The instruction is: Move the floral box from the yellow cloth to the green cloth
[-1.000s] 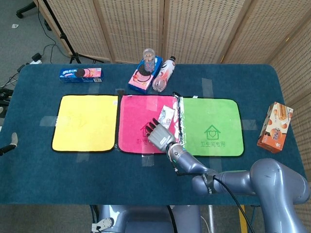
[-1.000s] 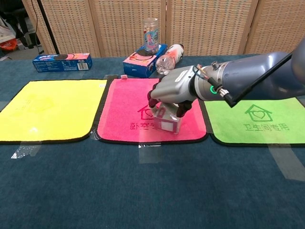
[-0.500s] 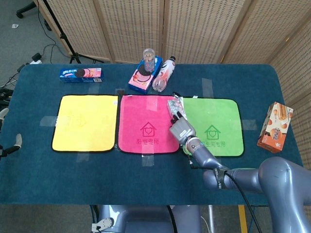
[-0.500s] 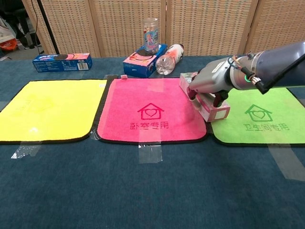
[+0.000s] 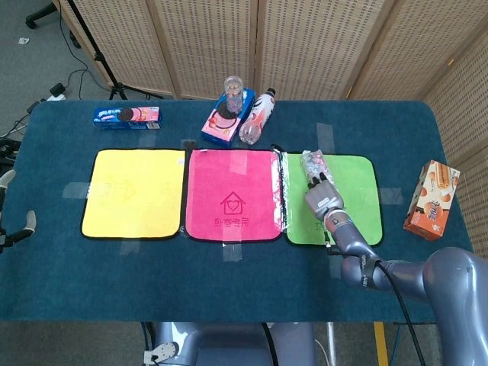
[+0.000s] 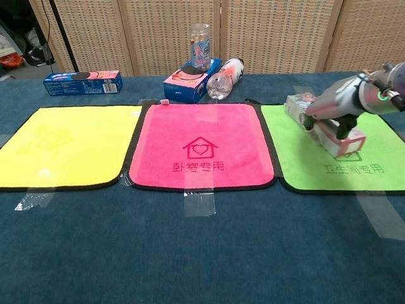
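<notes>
Over the green cloth [image 6: 297, 171] your right hand [image 6: 333, 111] grips the floral box [image 6: 324, 130], fingers wrapped down over its top. You have the box toward the cloth's far edge, well apart from the yellow cloth [image 5: 136, 192] and past the pink cloth [image 5: 233, 194]. Whether it touches the green cloth, you cannot tell. Your left hand [image 5: 15, 229] shows only at the tabletop's [image 5: 229, 282] left edge, its fingers open.
</notes>
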{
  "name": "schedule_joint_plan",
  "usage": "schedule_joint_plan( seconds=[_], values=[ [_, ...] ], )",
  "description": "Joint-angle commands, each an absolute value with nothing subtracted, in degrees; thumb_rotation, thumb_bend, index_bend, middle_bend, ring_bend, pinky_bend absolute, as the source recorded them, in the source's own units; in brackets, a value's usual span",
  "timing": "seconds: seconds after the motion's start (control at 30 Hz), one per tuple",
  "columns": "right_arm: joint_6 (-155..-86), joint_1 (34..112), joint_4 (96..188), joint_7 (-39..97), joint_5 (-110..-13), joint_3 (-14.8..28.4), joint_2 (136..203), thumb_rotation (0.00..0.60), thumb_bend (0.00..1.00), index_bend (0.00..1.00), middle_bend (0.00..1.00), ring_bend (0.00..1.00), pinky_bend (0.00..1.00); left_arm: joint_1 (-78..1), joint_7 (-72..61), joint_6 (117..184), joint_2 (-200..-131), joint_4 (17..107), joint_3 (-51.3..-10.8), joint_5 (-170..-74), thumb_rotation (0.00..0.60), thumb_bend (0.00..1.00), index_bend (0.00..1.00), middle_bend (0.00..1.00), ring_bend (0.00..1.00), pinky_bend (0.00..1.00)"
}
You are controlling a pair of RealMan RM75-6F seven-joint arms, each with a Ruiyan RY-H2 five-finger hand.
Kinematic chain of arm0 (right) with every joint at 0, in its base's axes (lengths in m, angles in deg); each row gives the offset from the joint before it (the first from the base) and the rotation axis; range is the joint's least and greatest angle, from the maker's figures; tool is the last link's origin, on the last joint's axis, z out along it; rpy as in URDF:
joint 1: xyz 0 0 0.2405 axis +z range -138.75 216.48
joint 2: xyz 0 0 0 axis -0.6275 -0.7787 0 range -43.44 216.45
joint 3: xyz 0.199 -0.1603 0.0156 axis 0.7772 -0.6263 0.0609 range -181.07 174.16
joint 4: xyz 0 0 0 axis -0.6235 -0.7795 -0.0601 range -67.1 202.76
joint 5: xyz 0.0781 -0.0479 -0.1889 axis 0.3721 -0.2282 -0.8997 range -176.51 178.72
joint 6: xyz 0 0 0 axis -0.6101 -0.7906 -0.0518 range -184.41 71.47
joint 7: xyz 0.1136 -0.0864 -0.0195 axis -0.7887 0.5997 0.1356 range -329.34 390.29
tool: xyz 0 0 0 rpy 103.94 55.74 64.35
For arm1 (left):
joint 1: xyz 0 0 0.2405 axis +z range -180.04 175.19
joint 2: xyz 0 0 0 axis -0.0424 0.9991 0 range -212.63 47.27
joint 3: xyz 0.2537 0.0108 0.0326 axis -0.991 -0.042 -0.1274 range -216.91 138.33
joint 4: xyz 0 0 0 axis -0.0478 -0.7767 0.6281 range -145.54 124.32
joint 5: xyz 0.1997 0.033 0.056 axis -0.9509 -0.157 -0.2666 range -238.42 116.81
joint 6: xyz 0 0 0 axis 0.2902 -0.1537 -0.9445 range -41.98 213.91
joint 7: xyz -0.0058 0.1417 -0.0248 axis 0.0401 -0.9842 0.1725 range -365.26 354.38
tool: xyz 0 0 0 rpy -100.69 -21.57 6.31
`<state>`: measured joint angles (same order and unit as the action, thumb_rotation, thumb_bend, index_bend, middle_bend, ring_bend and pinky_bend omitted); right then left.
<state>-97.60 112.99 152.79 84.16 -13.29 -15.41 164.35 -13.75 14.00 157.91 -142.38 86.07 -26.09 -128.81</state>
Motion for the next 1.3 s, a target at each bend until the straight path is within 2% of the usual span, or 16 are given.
schedule_joint_plan(
  seconds=[0.03,0.4,0.57,0.73,0.87,0.9,1.0,1.13,1.17,1.2,1.27,1.3],
  values=[
    [-96.29,112.77,153.03,83.48,-12.42,-16.61,163.1,0.6,1.0,0.3,0.15,0.0,0.0,-13.78,13.85,157.99,-142.43,86.17,-26.09,-128.78,0.6,0.52,0.0,0.0,0.0,0.0],
    [-94.23,113.4,160.05,80.31,-14.75,-18.91,157.06,0.6,1.0,0.3,0.16,0.0,0.02,-13.84,13.18,158.27,-142.44,86.73,-26.21,-128.89,0.6,0.52,0.0,0.0,0.0,0.0],
    [-94.37,113.16,164.4,77.05,-19.01,-17.66,153.43,0.6,1.0,0.3,0.16,0.0,0.02,-13.71,13.52,158.49,-142.3,86.84,-26.2,-129.02,0.6,0.52,0.0,0.0,0.0,0.0],
    [-95.38,110.5,170.59,70.41,-28.21,-14.03,147.2,0.6,1.0,0.3,0.16,0.0,0.02,-13.4,14.07,158.97,-142.05,86.96,-26.27,-129.43,0.6,0.52,0.0,0.0,0.0,0.0],
    [-102.16,103.27,174.77,62.15,-43.2,-10.29,142.4,0.6,1.0,0.3,0.16,0.0,0.02,-12.96,14.24,159.79,-141.98,86.83,-26.4,-129.82,0.6,0.52,0.0,0.0,0.0,0.0],
    [-106.28,99.9,175.39,58.97,-48.79,-9.52,141.57,0.6,1.0,0.3,0.16,0.0,0.02,-12.75,14.11,160.28,-142.05,86.66,-26.47,-130.03,0.6,0.52,0.0,0.0,0.0,0.0],
    [-115.72,92.4,174.22,52.21,-60.45,-9.26,141.77,0.6,1.0,0.3,0.16,0.0,0.02,-12.25,14.27,161.33,-142.38,86.11,-26.72,-130.69,0.6,0.51,0.0,0.0,0.0,0.0],
    [-126.04,84.65,170.79,45.16,-70.39,-9.93,143.17,0.6,1.0,0.3,0.11,0.0,0.02,-11.42,14.07,162.56,-142.72,85.25,-27.58,-131.91,0.6,0.49,0.0,0.0,0.0,0.0],
    [-128.67,82.58,169.45,43.09,-72.83,-10.24,143.69,0.6,0.98,0.28,0.09,0.0,0.02,-11.13,13.91,163.0,-142.83,84.99,-27.9,-132.35,0.6,0.46,0.0,0.0,0.0,0.0],
    [-130.92,80.68,168.11,41.1,-75.04,-10.64,144.06,0.6,0.89,0.24,0.06,0.0,0.02,-10.83,13.65,163.5,-142.96,84.68,-28.25,-132.87,0.6,0.44,0.0,0.0,0.0,0.0],
    [-135.39,76.63,165.35,37.53,-78.21,-11.26,144.83,0.6,0.68,0.15,0.01,0.0,0.01,-10.26,12.31,164.46,-143.13,83.49,-29.52,-134.83,0.6,0.27,0.0,0.0,0.0,0.0],
    [-136.51,75.55,164.63,37.09,-78.81,-11.41,145.06,0.6,0.55,0.1,0.0,0.0,0.0,-10.13,11.69,164.61,-143.11,83.03,-30.06,-135.56,0.6,0.15,0.0,0.0,0.0,0.0]
  ],
)
